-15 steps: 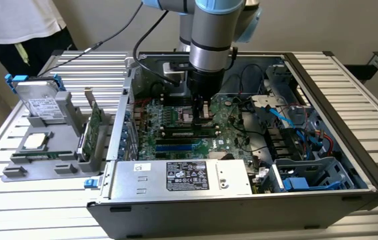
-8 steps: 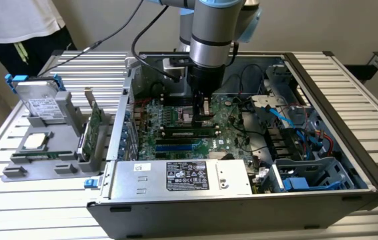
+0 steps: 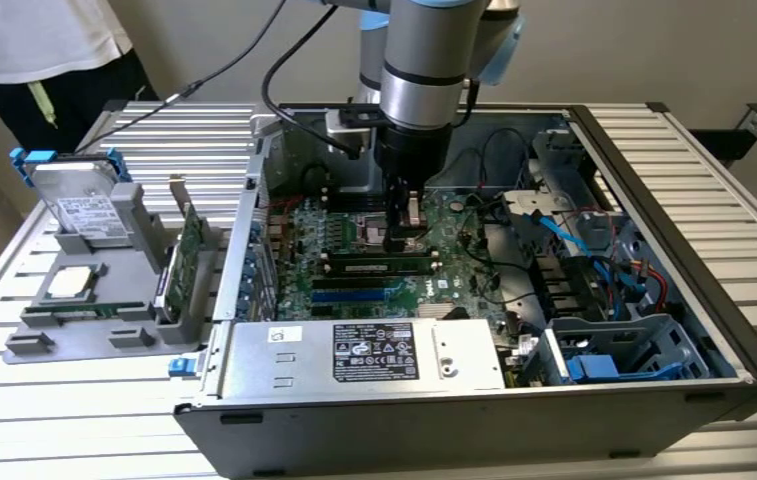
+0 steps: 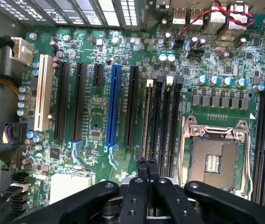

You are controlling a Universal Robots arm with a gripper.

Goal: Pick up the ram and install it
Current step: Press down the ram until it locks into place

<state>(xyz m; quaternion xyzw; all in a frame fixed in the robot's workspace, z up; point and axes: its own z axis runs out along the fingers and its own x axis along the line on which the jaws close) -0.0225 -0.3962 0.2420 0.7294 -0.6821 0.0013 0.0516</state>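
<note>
The end effector [image 4: 146, 164] is closed, its two slim black fingers [image 4: 141, 169] pinched together with nothing between them, hanging low over the motherboard [image 4: 99, 126] inside the open computer case [image 3: 698, 290]. Directly beneath and just ahead of the fingertips, the ram [image 4: 146, 119] stands on edge in one of the memory slots [image 4: 159, 121], seen from above as a thin strip; in the exterior view it appears as a long dark stick [image 3: 378, 266] lying across the board just below the end effector. The empty processor socket [image 4: 215, 158] sits just beside the slots. As a judgement, the stick should be light and stiff but fragile: a thin board that should not be twisted, with chips and edge contacts best left untouched. The safest hold would be across its two flat faces near the middle of the upper edge, pressed straight down and evenly.
</note>
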